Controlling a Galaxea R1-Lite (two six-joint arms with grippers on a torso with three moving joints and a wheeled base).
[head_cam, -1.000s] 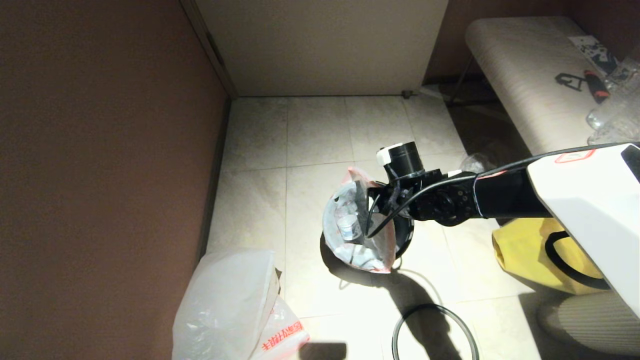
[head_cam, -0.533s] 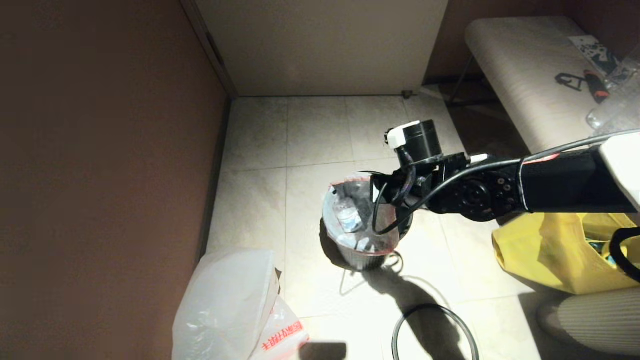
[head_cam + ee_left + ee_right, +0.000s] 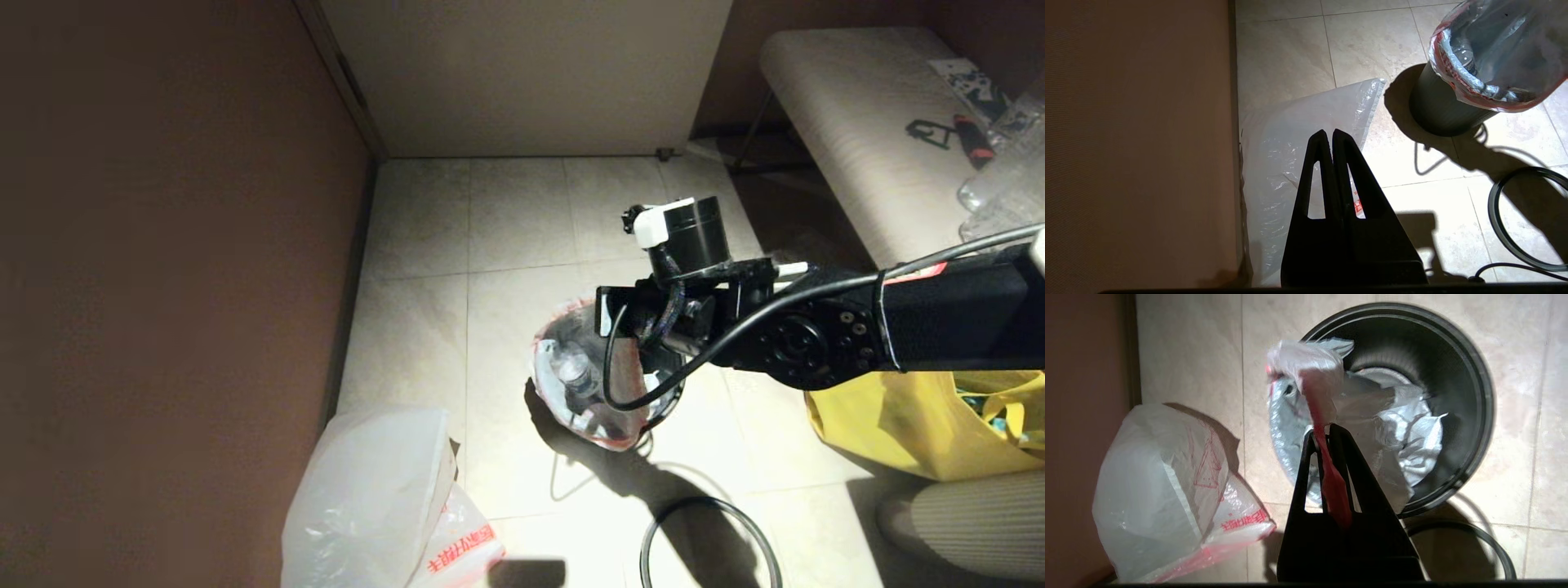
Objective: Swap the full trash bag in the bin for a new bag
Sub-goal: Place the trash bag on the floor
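Note:
The full trash bag (image 3: 581, 382), see-through with orange-pink handle strips, hangs half out of the black bin (image 3: 1439, 112) and bulges over its rim. In the right wrist view my right gripper (image 3: 1323, 430) is shut on the bag's orange-pink handle strip (image 3: 1331, 482), right above the bin's opening (image 3: 1478, 396). The bin's thin black hoop (image 3: 707, 500) lies loose on the floor in front of it. The new bag (image 3: 375, 498), milky white with red characters, lies crumpled by the left wall. My left gripper (image 3: 1329, 132) hangs shut and empty over the new bag (image 3: 1274, 163).
A brown wall (image 3: 163, 286) runs along the left, with a pale panel (image 3: 531, 73) at the back. A yellow tote bag (image 3: 890, 425) sits right of the bin, under my right arm. A padded bench (image 3: 849, 131) with small items stands at the back right.
My right arm has risen with the handle strip in its grip. The full bag has come up further and now sags over the bin's left side.

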